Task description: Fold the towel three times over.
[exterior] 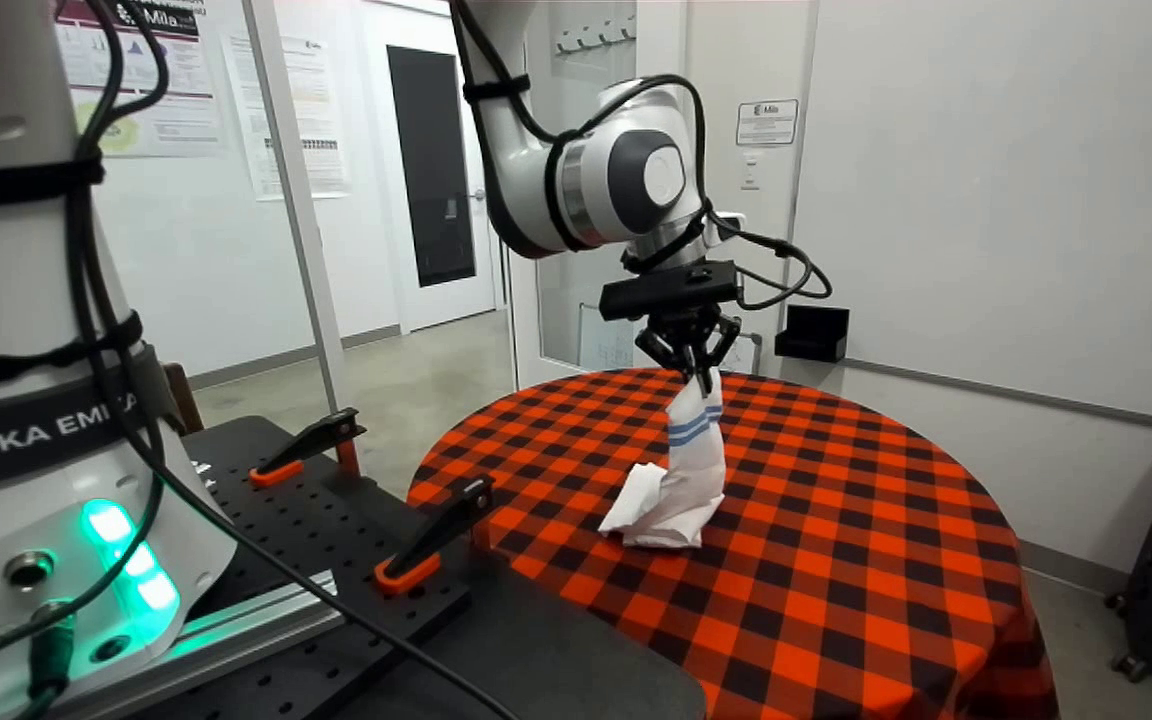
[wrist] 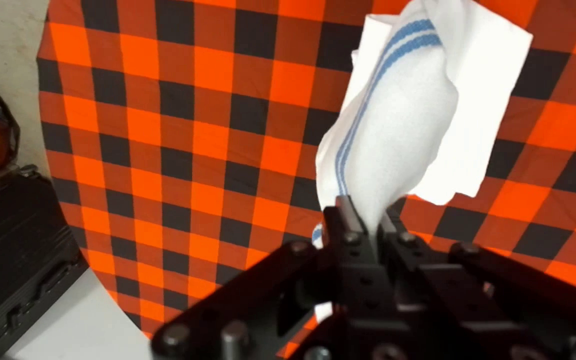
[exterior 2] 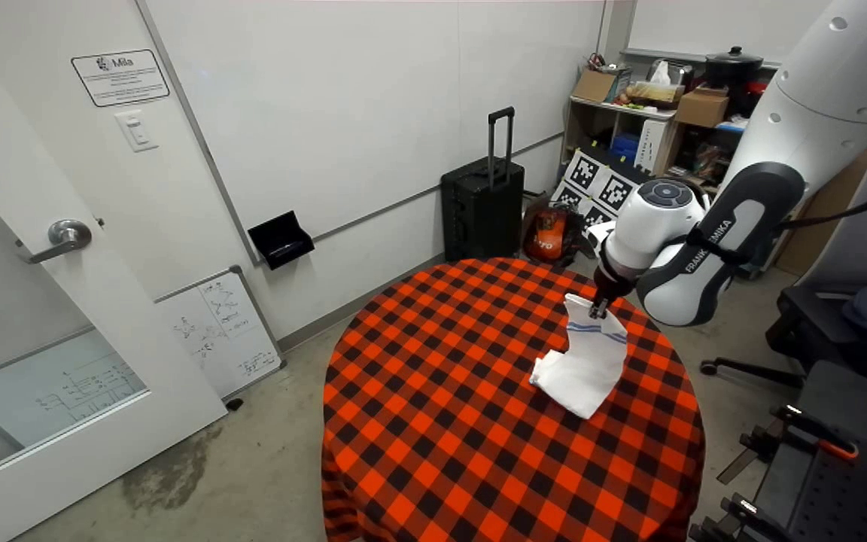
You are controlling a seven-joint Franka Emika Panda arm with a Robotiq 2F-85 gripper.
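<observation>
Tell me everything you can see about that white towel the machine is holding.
The towel is a white, soft-looking cloth with two blue stripes near its raised end. The gripper pinches it near that end, so part of it hangs above the red-and-black checked tablecloth, curving and creased. The rest lies on the tablecloth, with a flap out to one side. How many layers lie there is hard to tell.

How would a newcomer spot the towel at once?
Start at the big red-and-black checked tablecloth. Above it, the gripper pinches the towel, whose lower part rests on the checks. Unlike that pattern, it is white with blue stripes.
</observation>
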